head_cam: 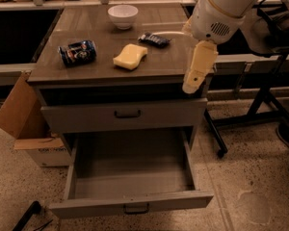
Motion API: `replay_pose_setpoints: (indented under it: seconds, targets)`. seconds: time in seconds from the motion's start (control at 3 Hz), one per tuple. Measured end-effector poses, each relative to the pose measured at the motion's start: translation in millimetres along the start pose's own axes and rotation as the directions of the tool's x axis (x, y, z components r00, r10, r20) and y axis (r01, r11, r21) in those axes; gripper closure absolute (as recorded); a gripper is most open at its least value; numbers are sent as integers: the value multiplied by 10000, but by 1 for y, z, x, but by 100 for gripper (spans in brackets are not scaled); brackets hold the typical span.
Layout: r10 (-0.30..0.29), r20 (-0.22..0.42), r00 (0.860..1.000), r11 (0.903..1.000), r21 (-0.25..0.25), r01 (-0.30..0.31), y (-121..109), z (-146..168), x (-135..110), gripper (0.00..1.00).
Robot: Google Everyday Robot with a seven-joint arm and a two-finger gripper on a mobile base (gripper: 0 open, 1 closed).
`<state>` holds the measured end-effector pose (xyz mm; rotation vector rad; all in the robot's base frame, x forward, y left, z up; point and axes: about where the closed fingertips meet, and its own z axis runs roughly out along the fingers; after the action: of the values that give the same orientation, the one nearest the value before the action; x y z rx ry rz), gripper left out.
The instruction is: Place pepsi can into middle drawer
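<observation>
The pepsi can [77, 52] lies on its side at the left of the cabinet top, dark blue with a logo. The middle drawer [130, 203] is pulled out below, and its grey tray holds nothing. My arm comes in from the upper right. Its cream end part, the gripper [192, 81], hangs down at the front right corner of the cabinet top, far to the right of the can and holding nothing that I can see.
On the cabinet top [106, 37] are a white bowl [123, 14], a yellow sponge [130, 57] and a flat dark snack packet [154, 39]. The upper drawer front [125, 114] is closed. A cardboard box [24, 114] stands at the left and black stand legs [260, 100] at the right.
</observation>
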<state>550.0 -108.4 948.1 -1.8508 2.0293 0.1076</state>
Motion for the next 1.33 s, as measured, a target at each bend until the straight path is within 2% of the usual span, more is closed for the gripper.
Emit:
replay_pose_setpoints:
  seconds: [0.33, 0.67, 1.0, 1.33]
  targets:
    - [-1, 2, 10000, 10000, 1, 1, 0, 0, 0, 0]
    - [-170, 822, 9965, 9996, 250, 150, -36, 24, -29, 0]
    - [-321, 1267, 9914, 9983, 523, 256, -65, 41, -56, 0]
    - [-203, 1861, 9823, 9969, 783, 58, -87, 56, -84, 0]
